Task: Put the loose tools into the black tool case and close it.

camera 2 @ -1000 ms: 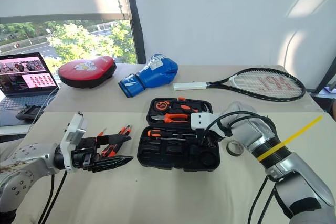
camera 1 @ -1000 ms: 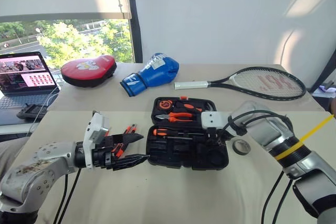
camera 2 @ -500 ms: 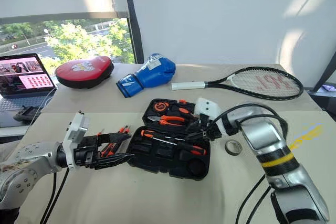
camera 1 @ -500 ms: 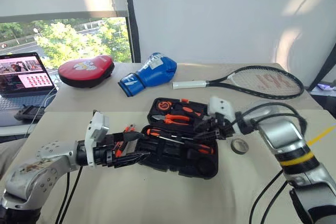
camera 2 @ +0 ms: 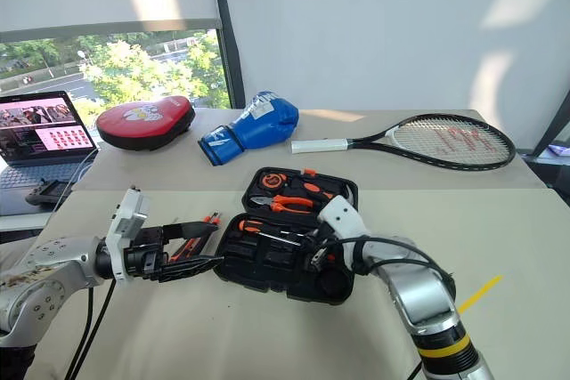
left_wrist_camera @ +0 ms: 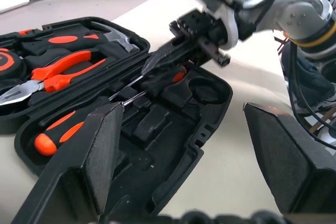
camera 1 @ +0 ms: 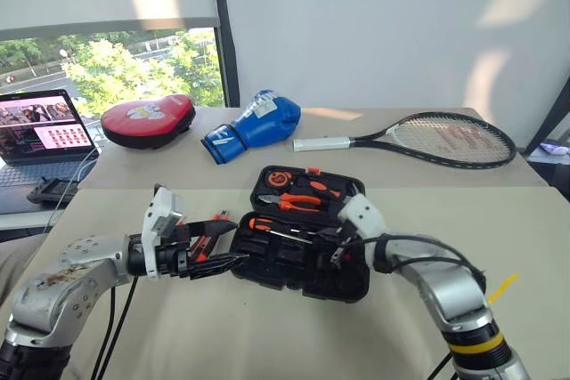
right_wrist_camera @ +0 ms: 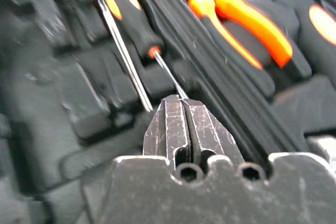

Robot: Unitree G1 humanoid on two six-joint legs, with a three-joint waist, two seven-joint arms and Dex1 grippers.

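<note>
1. Pressed together with no gap, the right gripper's (right_wrist_camera: 184, 124) two black fingers hang over the near half of the black tool case (camera 1: 303, 251); whether they nip the thin screwdriver shaft at their tips I cannot tell.
2. Spread wide, the left gripper's (camera 1: 223, 245) fingers (left_wrist_camera: 92, 156) point at the case's left end with nothing between them.
3. Open on the cream table (camera 1: 267, 335), the case has its lid half lying flat behind the near half.
4. One orange-and-black screwdriver (left_wrist_camera: 58, 129) lies along the near half, handle toward the left gripper.
5. A second screwdriver (right_wrist_camera: 128, 22) lies beside it, its shaft reaching the right gripper's fingertips.
6. Pliers (camera 1: 298, 201) and a round tape measure (camera 1: 278, 180) sit in the lid half.
7. More orange-and-black tools (camera 2: 200, 224) lie on the table just behind the left gripper; which ones I cannot tell.
8. Farther back lie a tennis racket (camera 1: 427, 138), a blue boxing glove (camera 1: 254, 124), a red pad (camera 1: 149, 117) and a laptop (camera 1: 40, 135).
</note>
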